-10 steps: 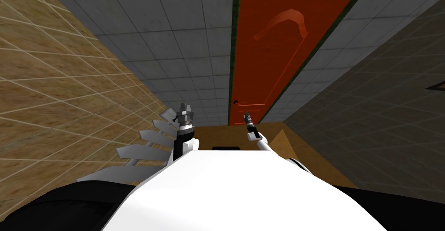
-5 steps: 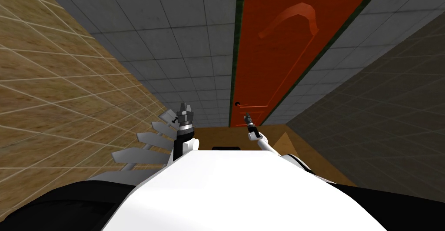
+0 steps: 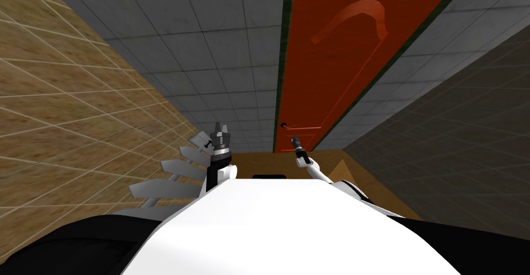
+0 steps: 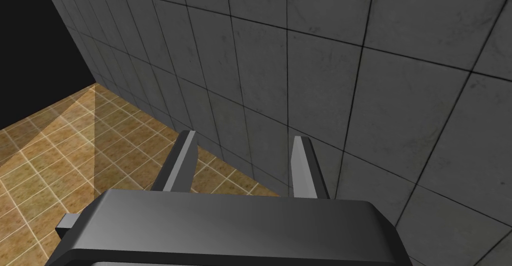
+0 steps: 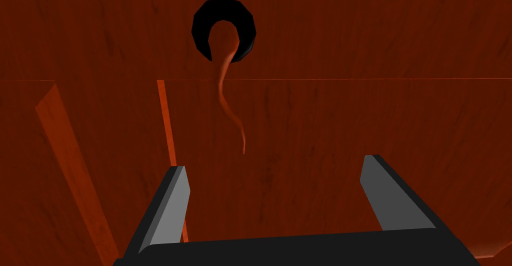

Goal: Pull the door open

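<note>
A red-orange panelled door [image 3: 331,59] stands ahead in a dark green frame, set in a grey tiled wall. Its small black handle [image 3: 283,125] sits near the door's left edge. In the right wrist view the handle is a black ring [image 5: 223,27] with a thin reddish lever [image 5: 231,107] hanging from it. My right gripper [image 3: 295,141] is raised just below and right of the handle, a short way off the door. Its fingers [image 5: 170,208] stand open around nothing. My left gripper [image 3: 220,130] is held up at the left, open and empty, facing the grey wall.
A tan tiled wall [image 3: 67,106] closes in on the left, and a dark grey tiled wall [image 3: 455,132] on the right. A white slatted rack [image 3: 165,178] stands by my left arm. The floor [image 3: 259,163] ahead is brown. A black area [image 4: 35,47] lies beyond the wall's edge.
I have moved a little closer to the door, so it looks slightly larger and the handle sits slightly lower and further right. Both arms keep their pose.
</note>
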Robot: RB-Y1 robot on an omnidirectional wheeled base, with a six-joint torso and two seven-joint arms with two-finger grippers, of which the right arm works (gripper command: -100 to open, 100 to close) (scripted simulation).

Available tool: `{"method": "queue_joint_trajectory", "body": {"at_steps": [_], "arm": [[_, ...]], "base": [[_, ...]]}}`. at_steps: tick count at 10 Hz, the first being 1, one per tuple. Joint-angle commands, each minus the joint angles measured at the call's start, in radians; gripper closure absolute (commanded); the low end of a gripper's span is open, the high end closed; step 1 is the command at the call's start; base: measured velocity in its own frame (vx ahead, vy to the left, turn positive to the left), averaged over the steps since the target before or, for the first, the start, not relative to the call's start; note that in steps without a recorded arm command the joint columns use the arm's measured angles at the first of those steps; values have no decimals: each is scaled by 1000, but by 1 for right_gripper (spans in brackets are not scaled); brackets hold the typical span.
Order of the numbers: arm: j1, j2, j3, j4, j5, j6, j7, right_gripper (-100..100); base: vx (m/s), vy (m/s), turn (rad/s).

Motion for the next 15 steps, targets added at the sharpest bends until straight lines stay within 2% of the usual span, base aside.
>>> {"method": "queue_joint_trajectory", "body": {"at_steps": [1, 3, 4, 6, 8, 9, 10, 11, 12, 15], "arm": [[-19, -3, 5, 44, -5, -8, -2, -100], [-36, -9, 10, 85, -11, -11, -3, -100], [-36, -9, 10, 85, -11, -11, -3, -100], [-49, -14, 15, 116, -16, -13, -5, -100], [-50, -15, 15, 119, -16, -13, -5, -100], [-37, -37, 8, 132, -22, -30, -24, -100], [-32, -45, 5, 135, -24, -35, -31, -100], [-21, -64, -2, 144, -29, -48, -46, -100], [-21, -64, -2, 144, -29, -48, -46, -100], [19, -127, -25, 171, -46, -90, -97, -100]], "base": [[102, 16, 20], [92, 3, 20], [63, 0, 13], [50, 7, 13], [45, 8, 6], [127, 55, 156], [192, 60, 142], [214, 61, 146], [136, 44, 55], [153, 50, 182]]}}
